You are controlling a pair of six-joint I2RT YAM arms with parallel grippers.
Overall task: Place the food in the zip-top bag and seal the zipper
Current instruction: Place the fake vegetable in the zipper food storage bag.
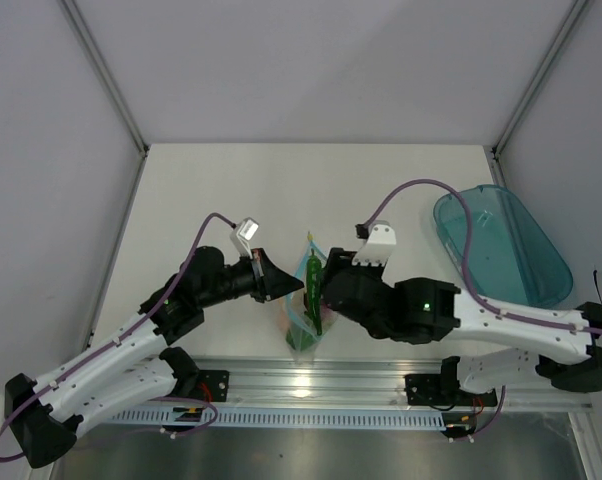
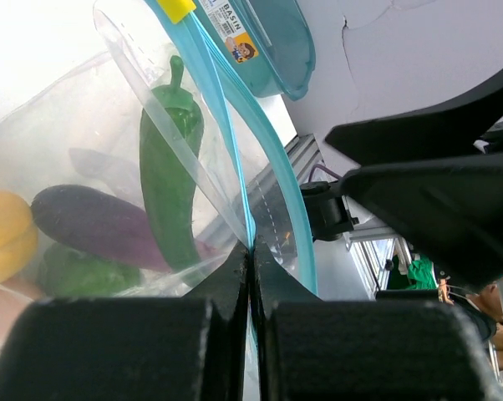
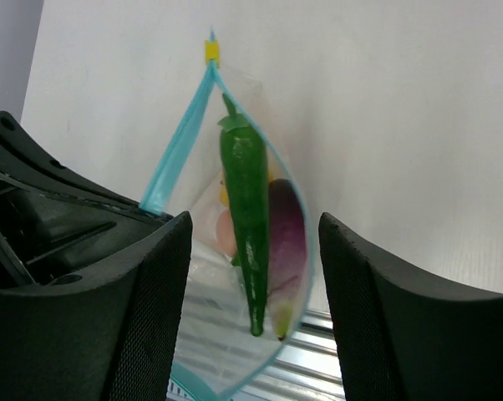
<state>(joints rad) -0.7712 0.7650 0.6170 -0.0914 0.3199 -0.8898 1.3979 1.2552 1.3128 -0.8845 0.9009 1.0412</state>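
The clear zip-top bag hangs between my two grippers near the table's front edge. Inside it show a long green pepper, a purple eggplant, a pale egg, a yellow pepper and a green bell pepper. The teal zipper stands parted, the mouth gaping, with a yellow slider at its far end. My left gripper is shut on the zipper strip at the bag's left side. My right gripper is open, its fingers either side of the bag without touching it.
A translucent teal oval tray lies at the right of the table; it also shows in the left wrist view. The aluminium rail runs along the table's front edge under the bag.
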